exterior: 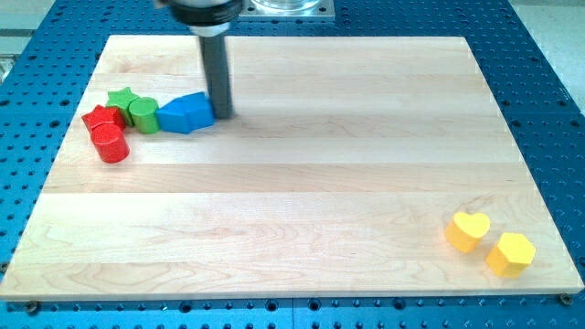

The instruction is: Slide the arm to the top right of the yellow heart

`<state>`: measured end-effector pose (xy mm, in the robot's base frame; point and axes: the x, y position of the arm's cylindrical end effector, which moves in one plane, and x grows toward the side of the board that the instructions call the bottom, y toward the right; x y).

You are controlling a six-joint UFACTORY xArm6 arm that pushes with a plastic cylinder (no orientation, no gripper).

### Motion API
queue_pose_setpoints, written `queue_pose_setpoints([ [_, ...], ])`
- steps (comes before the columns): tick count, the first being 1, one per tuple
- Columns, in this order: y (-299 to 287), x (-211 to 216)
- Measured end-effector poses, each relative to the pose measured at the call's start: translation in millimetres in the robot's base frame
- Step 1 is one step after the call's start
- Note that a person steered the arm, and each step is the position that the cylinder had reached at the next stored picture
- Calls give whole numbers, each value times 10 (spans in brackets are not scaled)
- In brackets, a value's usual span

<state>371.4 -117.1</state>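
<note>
The yellow heart (467, 230) lies near the view's bottom right corner of the wooden board, with a yellow hexagon block (510, 253) just to its lower right. My tip (221, 114) is far away at the view's upper left, touching or almost touching the right end of a blue block (186, 113). The rod rises straight up from there to the view's top edge.
A cluster sits left of the blue block: a green cylinder (143, 113), a green star (122, 98), a red star-like block (100, 119) and a red cylinder (111, 143). The wooden board (302, 183) rests on a blue perforated table.
</note>
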Motion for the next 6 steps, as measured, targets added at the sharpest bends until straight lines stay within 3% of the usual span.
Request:
queue_pose_setpoints([
  [1,-318,401],
  [2,-126,913],
  [3,718,1546],
  [5,2909,958],
  [6,4094,1497],
])
